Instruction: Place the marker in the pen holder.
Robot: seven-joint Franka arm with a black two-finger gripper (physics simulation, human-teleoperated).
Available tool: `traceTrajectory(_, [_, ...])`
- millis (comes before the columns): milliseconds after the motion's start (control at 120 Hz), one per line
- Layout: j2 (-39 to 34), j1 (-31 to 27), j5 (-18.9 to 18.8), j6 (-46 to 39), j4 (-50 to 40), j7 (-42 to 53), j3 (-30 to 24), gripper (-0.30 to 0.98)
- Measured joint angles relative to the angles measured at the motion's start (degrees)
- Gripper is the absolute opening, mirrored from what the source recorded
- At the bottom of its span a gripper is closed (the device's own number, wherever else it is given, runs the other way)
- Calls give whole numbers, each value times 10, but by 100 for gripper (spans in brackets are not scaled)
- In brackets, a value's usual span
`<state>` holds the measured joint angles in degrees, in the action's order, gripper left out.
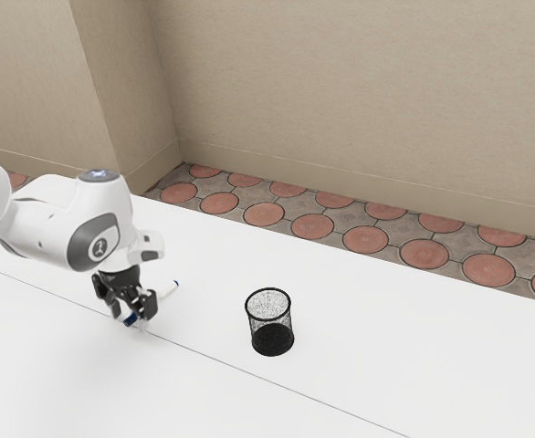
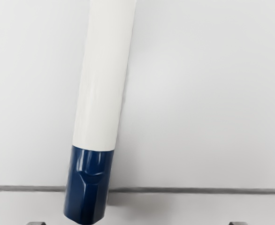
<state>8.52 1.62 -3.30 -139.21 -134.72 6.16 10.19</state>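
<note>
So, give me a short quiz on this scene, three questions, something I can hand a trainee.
1. Fill in the blank: the pen holder on the table is a ____ mesh cup.
2. True or false: the marker is standing inside the pen holder.
3. Pick one. The tool is:
a) shut on the pen holder's rim
b) open, above the middle of the pen holder
c) open, at a blue end of the marker

Key: 1 black; 2 false; 3 c.
</note>
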Motion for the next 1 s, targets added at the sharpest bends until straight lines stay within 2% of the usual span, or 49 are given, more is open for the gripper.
traceTrajectory(242, [21, -8, -2, -4, 15, 28, 3, 35])
traceTrajectory(567, [62, -17, -2, 4, 70, 64, 4, 26])
traceTrajectory(1000, [69, -19, 32, 18, 74, 89, 1, 11])
